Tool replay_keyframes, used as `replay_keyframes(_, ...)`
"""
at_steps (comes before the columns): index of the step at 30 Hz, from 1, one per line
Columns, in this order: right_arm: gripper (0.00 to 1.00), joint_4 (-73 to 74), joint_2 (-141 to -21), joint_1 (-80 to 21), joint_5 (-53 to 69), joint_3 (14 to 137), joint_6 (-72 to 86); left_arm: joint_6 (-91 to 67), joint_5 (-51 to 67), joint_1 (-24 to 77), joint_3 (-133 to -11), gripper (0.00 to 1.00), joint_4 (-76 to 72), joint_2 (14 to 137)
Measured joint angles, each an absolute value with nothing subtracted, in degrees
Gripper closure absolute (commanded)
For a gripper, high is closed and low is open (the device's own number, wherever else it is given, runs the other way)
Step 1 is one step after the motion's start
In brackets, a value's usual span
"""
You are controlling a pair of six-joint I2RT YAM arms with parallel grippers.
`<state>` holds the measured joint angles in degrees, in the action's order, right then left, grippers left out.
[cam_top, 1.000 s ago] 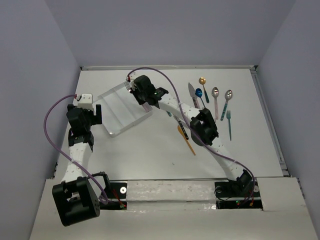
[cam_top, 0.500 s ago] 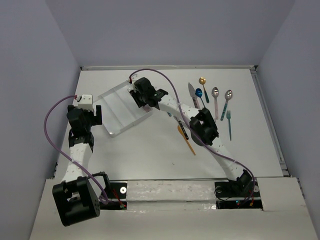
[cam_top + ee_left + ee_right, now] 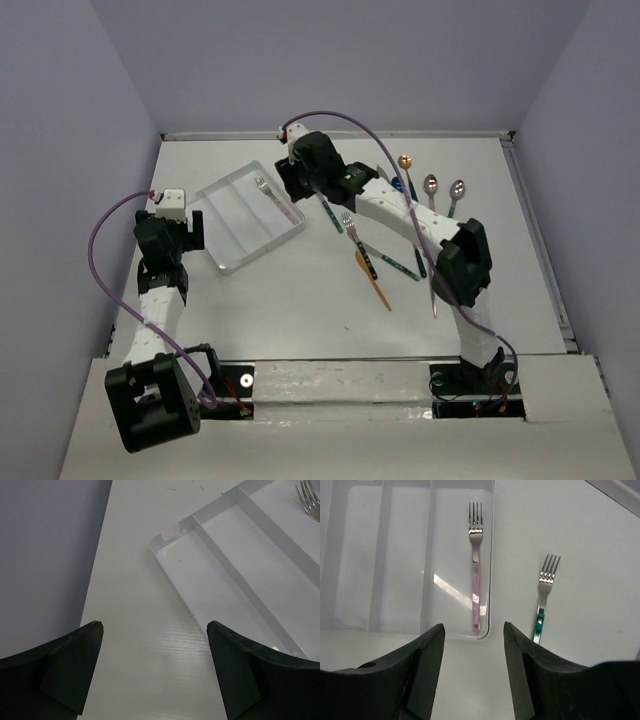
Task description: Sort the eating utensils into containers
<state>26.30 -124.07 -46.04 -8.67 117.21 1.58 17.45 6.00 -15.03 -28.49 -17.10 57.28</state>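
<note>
Top external view: the clear three-compartment tray [image 3: 240,243] lies askew on the white table [image 3: 300,310], towards its far left. One pink-handled fork [image 3: 268,188] lies in it, in the outer compartment on the right arm's side. The right gripper [image 3: 291,186] hangs just over that edge of the tray. In the right wrist view its fingers [image 3: 427,670] stand apart with nothing between them, and the fork [image 3: 475,580] lies flat along the compartment below, tines pointing away from the gripper. Just outside the tray wall lies a teal-handled fork [image 3: 543,592]. The left gripper [image 3: 192,228] sits beside the tray's near left corner; the left wrist view shows its fingers [image 3: 75,665] spread wide over bare table, gripping nothing, the tray [image 3: 225,545] just ahead. The rest of the utensils lie on the table to the right — an orange one [image 3: 374,280] near the middle, a gold-headed spoon [image 3: 405,160] and two silver spoons [image 3: 430,183] further back, partly hidden by the right arm.
</note>
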Motion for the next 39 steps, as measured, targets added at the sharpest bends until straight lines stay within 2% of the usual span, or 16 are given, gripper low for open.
replay_keyframes(6, 0.43, 27.4, -104.9, -40.0, -8.1, 101.7, 6.1, 17.5, 6.0, -15.0, -28.4, 0.01, -17.2, 57.2)
replay_keyframes(12, 0.43, 29.7, -92.7, -16.6, -8.2, 77.5, 13.2, 17.5, 6.8, -15.0, -27.7, 0.01, -17.3, 56.5)
replay_keyframes(17, 0.45, 33.6, -89.7, -7.0, -9.8, 64.5, 15.5, 17.5, 7.4, -15.0, -27.7, 0.01, -17.3, 56.5)
replay_keyframes(24, 0.45, 33.0, -90.4, 0.6, -13.1, 63.0, 17.4, 17.5, 7.5, -15.0, -27.7, 0.01, -17.4, 56.1)
replay_keyframes(31, 0.47, 32.1, -97.4, 1.4, -13.1, 62.9, 17.3, 17.6, 7.6, -15.0, -27.6, 0.01, -17.4, 55.7)
replay_keyframes(35, 0.55, 31.9, -100.7, 2.3, -12.6, 62.9, 17.1, 17.6, 7.6, -15.0, -27.6, 0.01, -17.4, 55.7)
replay_keyframes(38, 0.77, 30.8, -101.5, 2.7, -12.3, 63.3, 16.9, 17.6, 7.5, -15.0, -27.6, 0.01, -17.4, 55.7)
replay_keyframes(39, 0.81, 30.5, -101.7, 2.8, -12.2, 63.4, 17.0, 17.6, 7.5, -15.0, -27.6, 0.01, -17.4, 55.7)
